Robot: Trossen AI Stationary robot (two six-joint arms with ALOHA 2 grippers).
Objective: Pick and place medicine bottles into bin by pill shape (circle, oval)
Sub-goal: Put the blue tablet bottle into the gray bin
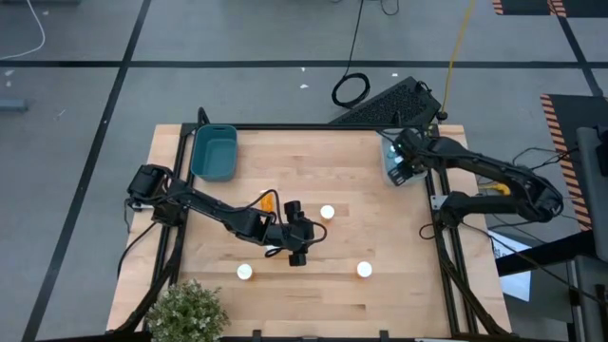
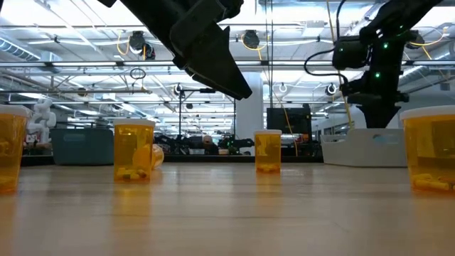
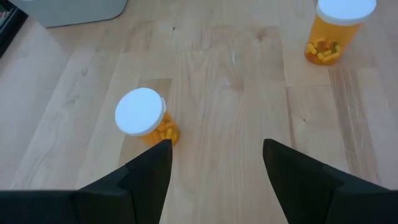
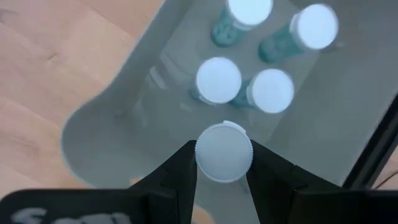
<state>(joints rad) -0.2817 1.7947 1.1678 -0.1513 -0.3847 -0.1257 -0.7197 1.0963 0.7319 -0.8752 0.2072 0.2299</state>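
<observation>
Four white-capped bottles (image 4: pixel 219 81) in grey bin (image 4: pixel 124 118), right pincer (image 4: pixel 222 163) pinching a fifth bottle (image 4: pixel 224 152), left pincer (image 3: pixel 214 163) spread.

Both arms are dark, nearly black, built of slim jointed segments with rounded housings at the joints. The left tool (image 3: pixel 214 171) ends in two flat, matte black wedge-shaped fingers. The right tool (image 4: pixel 222 168) has similar black fingers, and small green lights glow on its arm.
</observation>
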